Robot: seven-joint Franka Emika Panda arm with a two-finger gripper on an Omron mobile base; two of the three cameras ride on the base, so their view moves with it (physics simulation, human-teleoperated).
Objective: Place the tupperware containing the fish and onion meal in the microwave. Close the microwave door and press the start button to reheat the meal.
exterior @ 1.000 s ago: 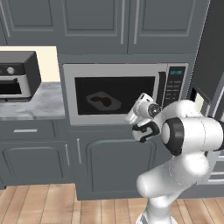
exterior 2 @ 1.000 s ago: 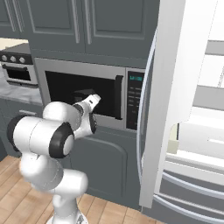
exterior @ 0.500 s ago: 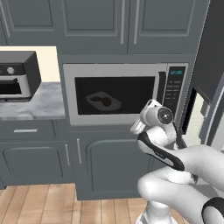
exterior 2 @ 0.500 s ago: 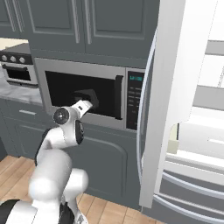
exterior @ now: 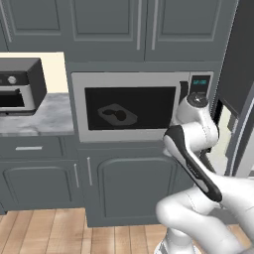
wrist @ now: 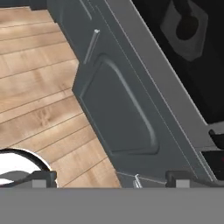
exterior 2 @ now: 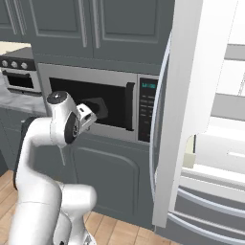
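So the tupperware [exterior: 117, 114] w/ the fish and onion meal [exterior: 120, 116] sat inside the microwave [exterior: 141, 105], seen thru the shut door's [exterior: 130, 107] black glass. Tool [exterior 2: 95, 111] was spread wide, holding nothing, right in front of the glass. Judging by that, only the start btn was left: control strip [exterior 2: 147, 111] lay at approx 3 o'clock from the tool in the right base view, past the tall dark handle [exterior 2: 129, 106]. Frame's smooth silver, tray translucent w/ angular, cut-off corners.

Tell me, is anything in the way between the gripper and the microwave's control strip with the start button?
Nothing visible blocks it. The open gripper hangs in front of the closed microwave door, and the control strip lies bare beside the door handle.
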